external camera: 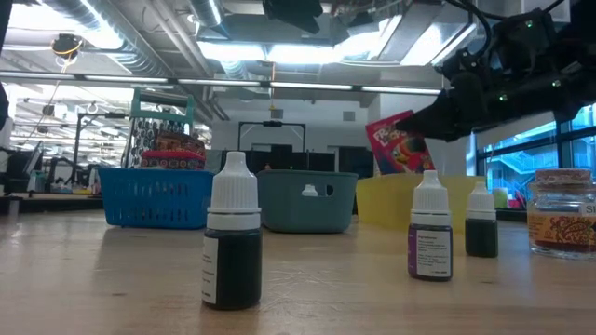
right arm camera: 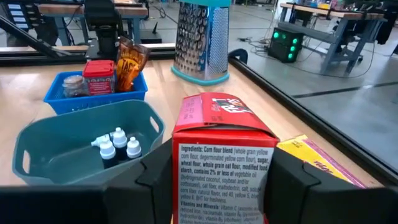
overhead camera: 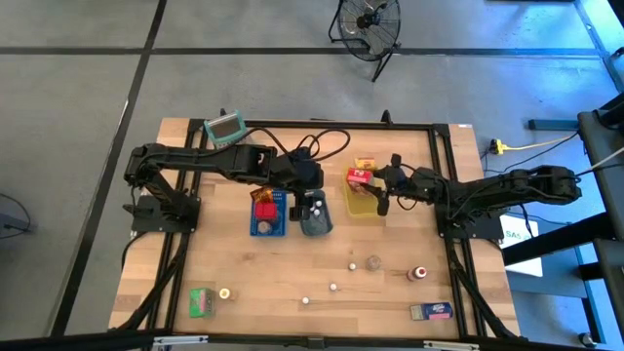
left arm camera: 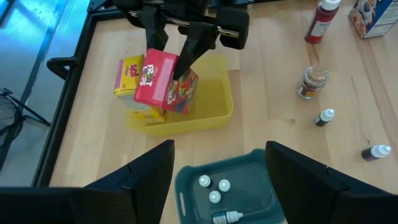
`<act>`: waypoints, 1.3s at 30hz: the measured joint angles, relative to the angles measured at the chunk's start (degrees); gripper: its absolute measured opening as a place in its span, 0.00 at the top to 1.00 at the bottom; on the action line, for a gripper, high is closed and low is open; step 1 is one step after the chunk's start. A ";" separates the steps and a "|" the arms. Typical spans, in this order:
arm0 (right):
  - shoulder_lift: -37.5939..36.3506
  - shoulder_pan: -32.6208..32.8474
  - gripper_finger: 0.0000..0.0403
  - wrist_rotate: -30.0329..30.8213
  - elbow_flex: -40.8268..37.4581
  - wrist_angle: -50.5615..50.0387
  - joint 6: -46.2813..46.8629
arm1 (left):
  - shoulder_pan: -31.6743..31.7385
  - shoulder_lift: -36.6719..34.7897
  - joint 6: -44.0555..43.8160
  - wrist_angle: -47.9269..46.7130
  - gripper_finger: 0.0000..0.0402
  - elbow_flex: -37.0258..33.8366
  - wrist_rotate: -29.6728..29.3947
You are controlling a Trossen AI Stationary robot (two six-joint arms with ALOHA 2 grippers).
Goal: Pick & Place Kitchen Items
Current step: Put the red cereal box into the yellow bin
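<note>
The right gripper (left arm camera: 176, 55) is grasping a red carton (left arm camera: 165, 79) by its top end, holding it tilted over the yellow tray (left arm camera: 214, 115), beside a yellow carton (left arm camera: 130, 78) already standing there. The carton's long axis is leaning off vertical, its lower end pointing into the tray. If released while leaning, it could topple or knock the yellow carton over. The left gripper (left arm camera: 217, 180) is hovering with fingers spread, empty, over the grey-blue tray (left arm camera: 264, 171).
</note>
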 joint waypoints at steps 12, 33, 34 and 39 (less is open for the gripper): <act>2.67 -1.27 0.47 -0.08 0.04 -0.47 -0.02 | 0.00 0.00 -0.02 0.01 0.38 0.00 0.00; 3.82 -1.60 0.46 -0.10 0.04 0.76 0.38 | -0.01 0.00 -0.02 0.00 0.38 0.00 0.02; 3.82 -1.60 0.46 -0.10 0.04 0.74 0.40 | 0.01 0.00 -0.02 0.00 0.38 0.00 0.02; 3.82 -1.60 0.46 -0.10 0.04 0.71 0.86 | -0.01 0.00 -0.02 0.00 0.38 0.00 0.02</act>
